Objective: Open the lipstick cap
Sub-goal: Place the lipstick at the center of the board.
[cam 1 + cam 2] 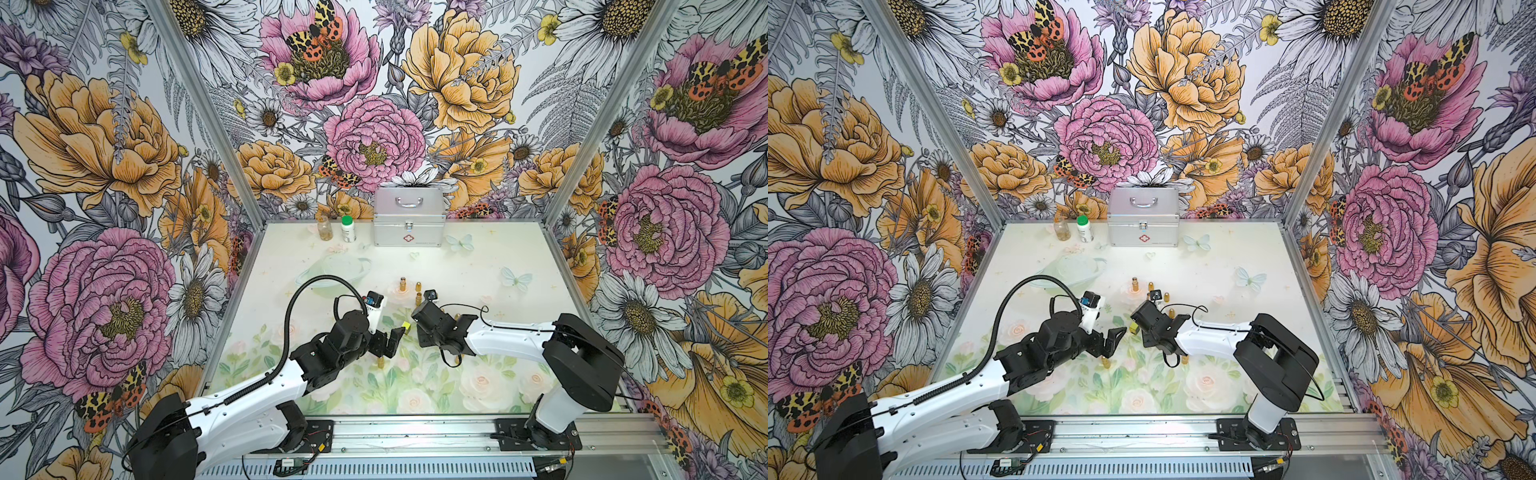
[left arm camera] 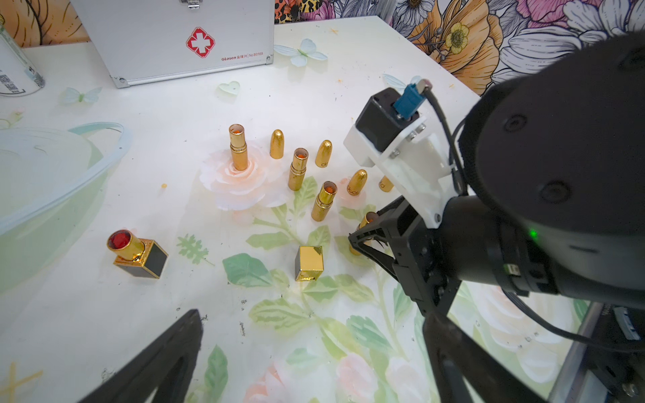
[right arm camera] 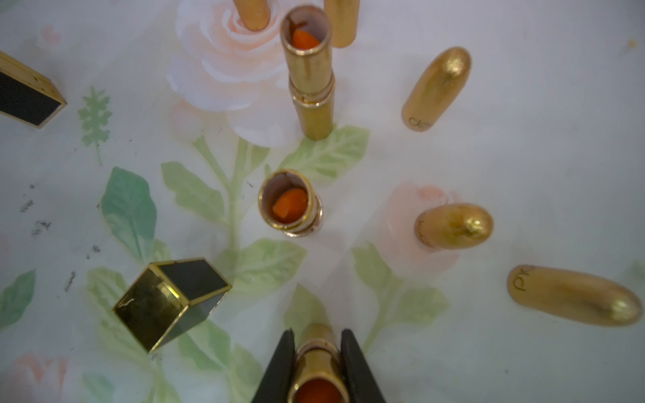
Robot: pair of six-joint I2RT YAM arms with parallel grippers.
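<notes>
My right gripper (image 3: 317, 334) is shut on a gold lipstick tube (image 3: 319, 363) standing on the floral table. The tube has no cap on it, and its orange-red stick shows in the open top. The left wrist view shows the same grip low on that tube (image 2: 369, 219). Three more uncapped gold tubes (image 2: 239, 148) (image 2: 297, 169) (image 2: 324, 200) stand behind it. Bullet-shaped gold caps (image 3: 438, 87) (image 3: 453, 225) (image 3: 572, 296) stand or lie apart from the tubes. My left gripper (image 2: 314, 321) hangs open over bare table, with nothing between its fingers.
A square black-and-gold lipstick (image 2: 138, 253) with a red stick stands near a separate square gold cap (image 2: 309, 263). A silver first-aid case (image 1: 409, 216) and two small bottles (image 1: 325, 227) (image 1: 348, 228) line the back edge. The two grippers are close together mid-table.
</notes>
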